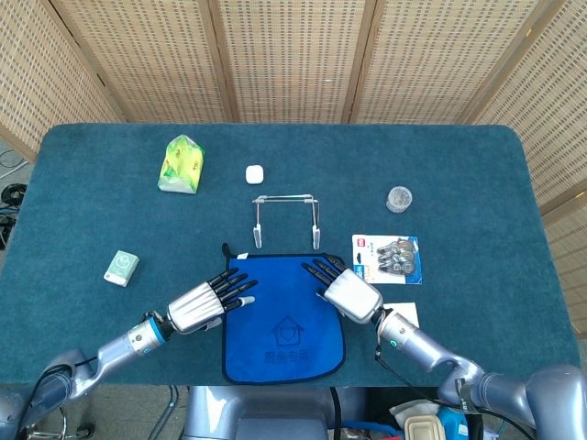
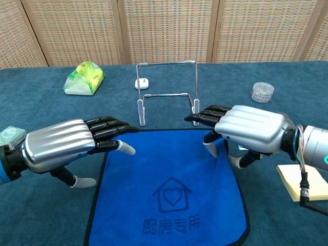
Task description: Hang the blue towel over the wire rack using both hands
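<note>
Just in front of the wire rack [image 1: 286, 220] we see the blue towel [image 1: 283, 316] flat on the bench [image 1: 477, 183]; our left hand [image 1: 204, 303] hovers spread at its far-left corner, our right hand [image 1: 346, 291] pinches its far-right corner.

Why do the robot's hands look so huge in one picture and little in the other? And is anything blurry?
In the chest view the camera sits low and near, so the left hand and right hand loom large; in the head view it looks down from above, so they look small. Both views are sharp, with soft, even light and only faint shadows; the towel shows its house print clearly.
</note>
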Available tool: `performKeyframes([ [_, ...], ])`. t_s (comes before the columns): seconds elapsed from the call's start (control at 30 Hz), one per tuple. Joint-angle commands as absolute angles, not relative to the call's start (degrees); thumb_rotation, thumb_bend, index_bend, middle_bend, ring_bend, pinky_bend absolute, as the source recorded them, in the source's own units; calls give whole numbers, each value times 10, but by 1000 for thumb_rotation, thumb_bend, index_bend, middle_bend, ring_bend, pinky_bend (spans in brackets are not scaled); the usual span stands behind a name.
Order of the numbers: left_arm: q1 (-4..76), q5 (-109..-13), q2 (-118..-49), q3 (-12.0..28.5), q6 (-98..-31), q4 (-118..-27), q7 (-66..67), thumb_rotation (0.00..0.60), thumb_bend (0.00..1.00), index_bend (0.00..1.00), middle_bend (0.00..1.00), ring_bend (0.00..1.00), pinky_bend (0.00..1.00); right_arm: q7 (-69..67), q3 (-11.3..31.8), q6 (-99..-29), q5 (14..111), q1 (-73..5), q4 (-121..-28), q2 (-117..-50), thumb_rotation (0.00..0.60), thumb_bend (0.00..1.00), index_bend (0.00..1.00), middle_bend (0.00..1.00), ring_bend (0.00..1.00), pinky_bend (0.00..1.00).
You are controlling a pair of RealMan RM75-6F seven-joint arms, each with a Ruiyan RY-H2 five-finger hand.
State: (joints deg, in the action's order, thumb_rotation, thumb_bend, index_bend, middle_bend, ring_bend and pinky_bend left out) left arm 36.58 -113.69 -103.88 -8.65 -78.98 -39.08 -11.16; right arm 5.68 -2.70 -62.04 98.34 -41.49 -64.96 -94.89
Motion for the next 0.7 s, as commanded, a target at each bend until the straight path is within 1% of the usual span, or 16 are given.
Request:
performKeyframes([
  [0.03, 370, -1135, -1042, -89, -786, -388, -109, 600, 249, 207, 0, 0, 65, 56, -27, -619, 982, -415, -649, -949, 600, 517, 611, 0, 0, 0],
  [0.43, 386, -1123, -1055, -100, -771, -387, -98, 600, 264, 226, 0, 0, 65, 44, -31, -623, 983, -410, -637, -957, 600, 518, 617, 0, 0, 0],
  [0.6, 390, -1116, -1058, -100, -769, -387, -94, 600, 354, 259, 0, 0, 65, 41, -32, -624, 985, -410, -635, -958, 600, 519, 618, 0, 0, 0],
  [0.7, 392, -1111, -1059, -101, -769, -388, -94, 600, 365, 262, 0, 0, 65, 42, -34, -626, 987, -410, -636, -957, 600, 519, 618, 0, 0, 0],
])
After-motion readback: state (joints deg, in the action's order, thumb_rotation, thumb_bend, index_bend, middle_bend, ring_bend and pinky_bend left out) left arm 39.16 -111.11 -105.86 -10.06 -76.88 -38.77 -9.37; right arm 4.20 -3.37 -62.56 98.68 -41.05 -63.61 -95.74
